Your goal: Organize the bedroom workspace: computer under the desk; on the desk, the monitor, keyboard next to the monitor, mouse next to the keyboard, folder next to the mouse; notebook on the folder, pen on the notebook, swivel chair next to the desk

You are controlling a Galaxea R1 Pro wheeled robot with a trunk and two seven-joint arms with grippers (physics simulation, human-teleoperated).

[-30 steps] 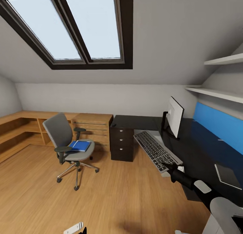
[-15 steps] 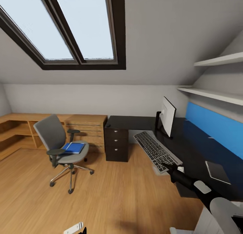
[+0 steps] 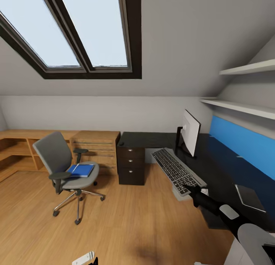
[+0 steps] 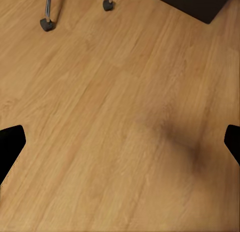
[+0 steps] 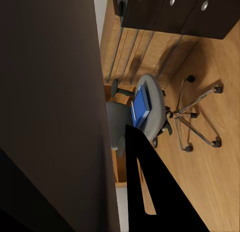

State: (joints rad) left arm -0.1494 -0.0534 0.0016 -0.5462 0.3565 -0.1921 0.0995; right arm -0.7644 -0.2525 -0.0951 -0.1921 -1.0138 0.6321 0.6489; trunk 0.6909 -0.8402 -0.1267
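Note:
My right gripper (image 3: 187, 187) is shut on the near end of the keyboard (image 3: 175, 169), holding it tilted over the front edge of the black desk (image 3: 217, 162). The monitor (image 3: 190, 132) stands on the desk behind it, seen from the side. A greyish notebook (image 3: 250, 198) lies flat on the desk to the right. The swivel chair (image 3: 61, 158) stands apart on the floor at the left, with the blue folder (image 3: 81, 169) on its seat. The right wrist view looks past a black finger (image 5: 150, 192) to the chair (image 5: 155, 106) and folder (image 5: 141, 105). My left gripper (image 4: 120, 142) hangs open over bare floor.
A black drawer unit (image 3: 131, 164) stands under the desk's left end, beside low wooden shelving (image 3: 95, 144) along the back wall. White shelves (image 3: 244, 106) and a blue panel (image 3: 244, 143) are above the desk. Wooden floor (image 3: 130, 219) stretches between chair and desk.
The whole picture has shifted, so the camera moved: chair, drawers and monitor slid leftward in view. The keyboard stays in my right gripper at the same spot in the picture.

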